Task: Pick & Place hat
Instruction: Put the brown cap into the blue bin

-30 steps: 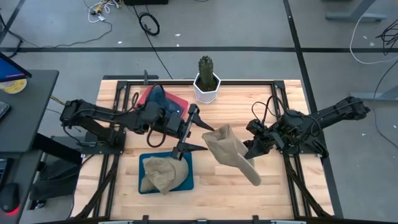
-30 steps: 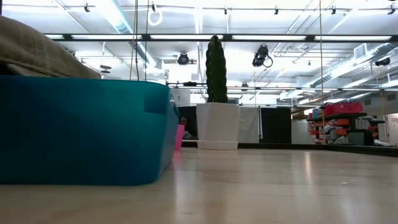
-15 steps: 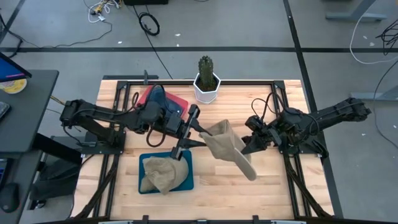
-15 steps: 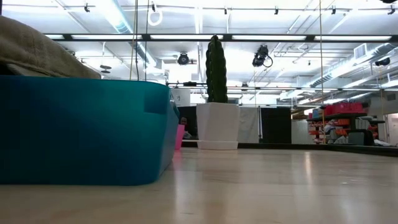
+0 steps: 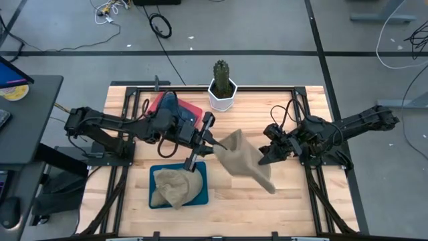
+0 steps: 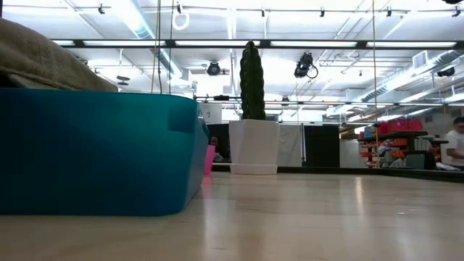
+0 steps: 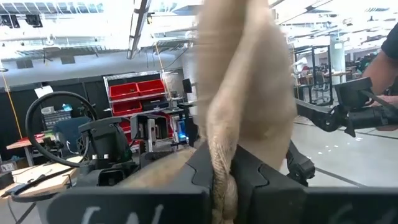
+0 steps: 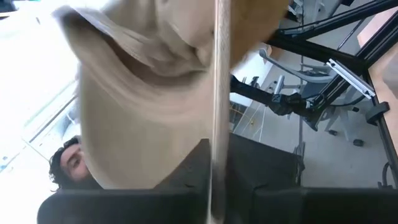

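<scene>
A tan hat hangs in the air between my two grippers, over the middle of the table. My left gripper is shut on its left edge; the hat fills the left wrist view. My right gripper is starting to open at its right side; the hat also shows in the right wrist view. A second tan hat lies in a blue bin at the near left; both also show in the low view, the hat and the bin. My left gripper pinches the hat's thick rolled edge between its two fingers, coming level from the table's left. The hat is lifted clear and stands out past the fingertips. My right gripper is loosening its hold on a thin edge of the hat between its two fingers, coming from the table's right. The hat is clear of the table and its lower end hangs slack toward the near edge.
A cactus in a white pot stands at the far middle and shows in the low view. A red tray with a dark blue thing lies at the far left. A person shows far off in the room.
The left gripper has shut on the hat, and the right gripper has begun to open. The hat stays clear of the table, and its hanging lower end has drawn in.
</scene>
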`<action>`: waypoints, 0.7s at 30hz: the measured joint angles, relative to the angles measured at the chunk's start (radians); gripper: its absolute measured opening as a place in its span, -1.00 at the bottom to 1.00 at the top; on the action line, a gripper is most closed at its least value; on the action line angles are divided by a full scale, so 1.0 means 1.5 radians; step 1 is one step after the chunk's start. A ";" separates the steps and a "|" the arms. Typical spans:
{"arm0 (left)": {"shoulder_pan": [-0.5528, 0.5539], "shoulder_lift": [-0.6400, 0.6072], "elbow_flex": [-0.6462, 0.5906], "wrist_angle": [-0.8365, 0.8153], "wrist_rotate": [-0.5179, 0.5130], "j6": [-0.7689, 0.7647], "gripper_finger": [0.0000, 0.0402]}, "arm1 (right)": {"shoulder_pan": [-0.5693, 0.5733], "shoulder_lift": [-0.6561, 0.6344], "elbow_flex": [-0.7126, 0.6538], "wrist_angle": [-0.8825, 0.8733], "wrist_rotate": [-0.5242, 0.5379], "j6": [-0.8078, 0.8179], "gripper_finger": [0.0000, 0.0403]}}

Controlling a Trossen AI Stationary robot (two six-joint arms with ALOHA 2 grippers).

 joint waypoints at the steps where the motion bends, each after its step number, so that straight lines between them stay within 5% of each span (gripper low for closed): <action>1: 0.002 0.000 0.000 -0.001 0.001 -0.007 -0.88 | 0.000 0.000 0.000 0.000 0.002 0.003 -0.77; 14: 0.025 -0.012 0.000 -0.025 0.010 -0.137 -0.91 | 0.000 -0.037 0.000 -0.002 -0.006 0.003 0.02; 21: 0.045 -0.043 0.000 -0.069 0.010 -0.253 -0.91 | 0.000 -0.073 0.000 -0.030 -0.024 0.006 0.22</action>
